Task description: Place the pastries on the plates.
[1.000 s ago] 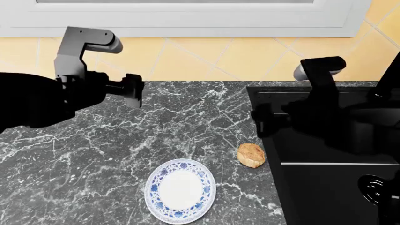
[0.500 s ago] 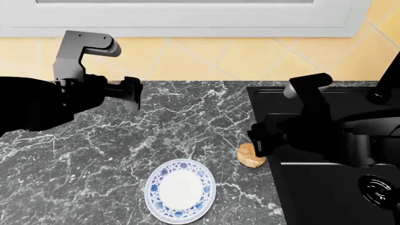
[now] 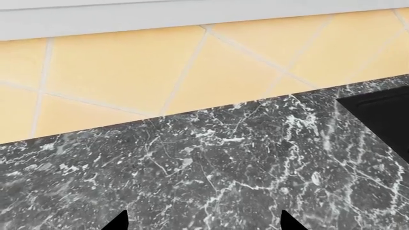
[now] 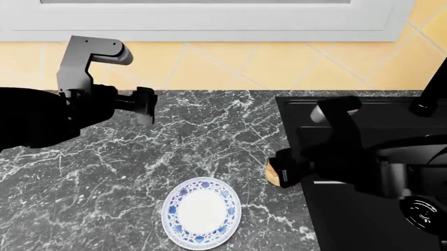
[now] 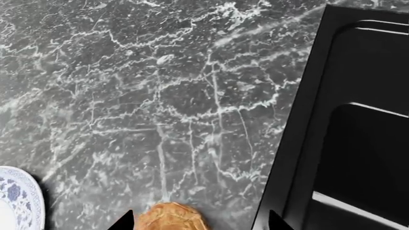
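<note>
Dark marble tabletop (image 4: 104, 178) is carrying a golden-brown bun (image 4: 274, 175) beside the black sink (image 4: 391, 219), with the blue-rimmed plate (image 4: 201, 212) nearby. The right hand (image 4: 286, 168), fingers spread and grasping nothing, is hovering over the bun, likely to lift it. Its wrist view is showing the bun (image 5: 171, 216) between the fingertips. The left hand (image 4: 145, 105), released, is waiting apart.

The head view looks down from above on the marble counter (image 4: 209, 151), the left wrist view faces low across it toward the tiled wall (image 3: 160, 72), and the right wrist view hangs close over it, sharing the golden-brown bun (image 5: 169, 218), blue-rimmed plate (image 5: 16, 196) and black sink (image 5: 345, 120) with the head view.
</note>
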Available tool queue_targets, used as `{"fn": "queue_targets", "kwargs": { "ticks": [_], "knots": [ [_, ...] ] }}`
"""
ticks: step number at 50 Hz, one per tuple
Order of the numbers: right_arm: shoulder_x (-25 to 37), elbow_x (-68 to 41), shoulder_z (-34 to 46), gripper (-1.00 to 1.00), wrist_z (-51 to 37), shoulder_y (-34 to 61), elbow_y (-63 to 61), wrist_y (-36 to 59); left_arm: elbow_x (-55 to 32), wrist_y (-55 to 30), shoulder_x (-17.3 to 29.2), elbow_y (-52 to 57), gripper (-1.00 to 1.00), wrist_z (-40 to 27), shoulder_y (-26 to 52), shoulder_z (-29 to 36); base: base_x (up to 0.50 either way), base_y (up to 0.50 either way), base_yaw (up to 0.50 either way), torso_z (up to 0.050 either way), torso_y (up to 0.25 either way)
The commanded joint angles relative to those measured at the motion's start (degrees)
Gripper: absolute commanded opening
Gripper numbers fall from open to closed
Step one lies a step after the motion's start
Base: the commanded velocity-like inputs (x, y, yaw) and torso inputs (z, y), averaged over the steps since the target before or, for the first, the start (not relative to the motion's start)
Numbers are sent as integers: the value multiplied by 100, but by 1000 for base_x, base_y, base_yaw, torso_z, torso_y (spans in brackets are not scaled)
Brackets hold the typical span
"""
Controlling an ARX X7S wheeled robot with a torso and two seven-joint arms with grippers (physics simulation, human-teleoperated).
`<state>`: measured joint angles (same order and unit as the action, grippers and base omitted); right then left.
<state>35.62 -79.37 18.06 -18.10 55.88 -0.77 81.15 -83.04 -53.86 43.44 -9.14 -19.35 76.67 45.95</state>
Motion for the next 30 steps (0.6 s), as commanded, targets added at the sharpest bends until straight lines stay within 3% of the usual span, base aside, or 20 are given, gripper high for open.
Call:
{"fn": "queue_targets", "kwargs": {
  "ticks": [1,30],
  "knots": [
    [-36,-137,39,100,95,74,-49,-95,-40,32,0,50,100,-88,-42,-21,0,0,0,0,0],
    [11,289,533,100,644,-408,-109,-548,-2,68,16,-16,100,-12,-80,19,0,0,0,0,0]
  ]
}}
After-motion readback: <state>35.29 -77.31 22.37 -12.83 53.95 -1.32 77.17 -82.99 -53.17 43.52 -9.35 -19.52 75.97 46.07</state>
